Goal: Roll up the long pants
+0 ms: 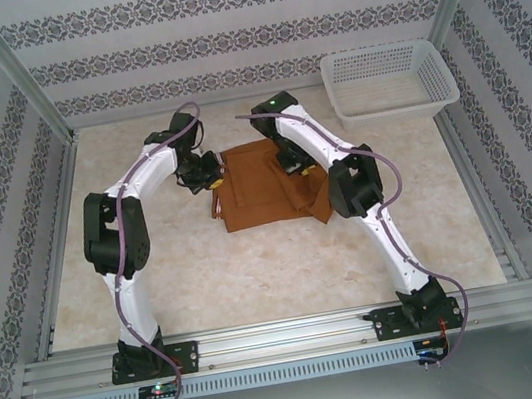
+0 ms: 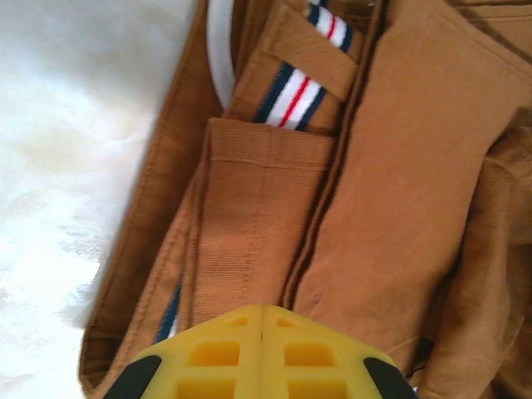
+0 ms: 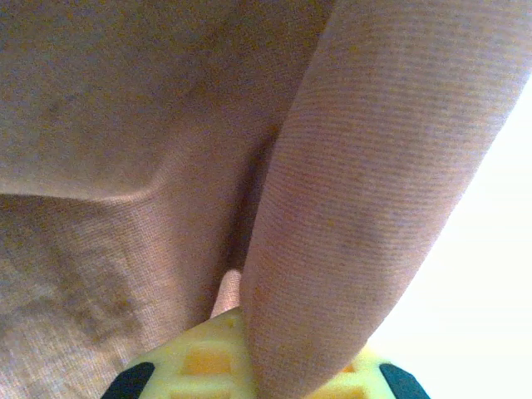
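The long pants [image 1: 265, 192] lie as a folded rust-brown pile on the pale table, between both arms. My left gripper [image 1: 203, 174] is at the pile's left edge. In the left wrist view its yellow fingertips [image 2: 262, 312] are shut flush together with nothing between them, right over the waistband [image 2: 266, 166] and its striped inner lining [image 2: 293, 90]. My right gripper [image 1: 293, 165] is at the pile's upper right. In the right wrist view it [image 3: 249, 324] is shut on a raised fold of the pants [image 3: 374, 166], which runs up out of the jaws.
A white slotted basket [image 1: 390, 87] stands at the back right corner. Patterned walls and metal posts enclose the table [image 1: 257, 272]. An aluminium rail [image 1: 288, 338] carrying both arm bases runs along the near edge.
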Robot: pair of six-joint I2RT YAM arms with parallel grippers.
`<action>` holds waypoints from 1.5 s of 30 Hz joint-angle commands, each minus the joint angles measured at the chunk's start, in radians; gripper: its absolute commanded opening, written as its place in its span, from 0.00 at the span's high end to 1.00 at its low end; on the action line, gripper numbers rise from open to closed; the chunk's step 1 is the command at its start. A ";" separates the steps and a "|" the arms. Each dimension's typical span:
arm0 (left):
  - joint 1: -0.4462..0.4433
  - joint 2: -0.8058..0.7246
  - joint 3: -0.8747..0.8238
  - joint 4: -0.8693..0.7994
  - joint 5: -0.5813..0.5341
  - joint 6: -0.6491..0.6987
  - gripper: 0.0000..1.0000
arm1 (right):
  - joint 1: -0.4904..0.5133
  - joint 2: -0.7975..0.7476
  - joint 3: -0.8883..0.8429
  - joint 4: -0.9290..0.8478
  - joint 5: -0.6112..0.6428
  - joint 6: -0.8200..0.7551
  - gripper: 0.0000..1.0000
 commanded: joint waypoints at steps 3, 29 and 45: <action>-0.028 0.018 0.013 0.044 0.030 -0.028 1.00 | -0.048 -0.112 0.021 -0.015 -0.057 0.011 1.00; -0.037 0.031 0.084 -0.021 0.018 0.000 1.00 | -0.030 -0.102 0.103 -0.070 0.160 -0.022 1.00; -0.036 0.023 0.068 -0.026 0.006 0.003 1.00 | 0.085 0.003 0.061 0.184 -0.292 0.117 1.00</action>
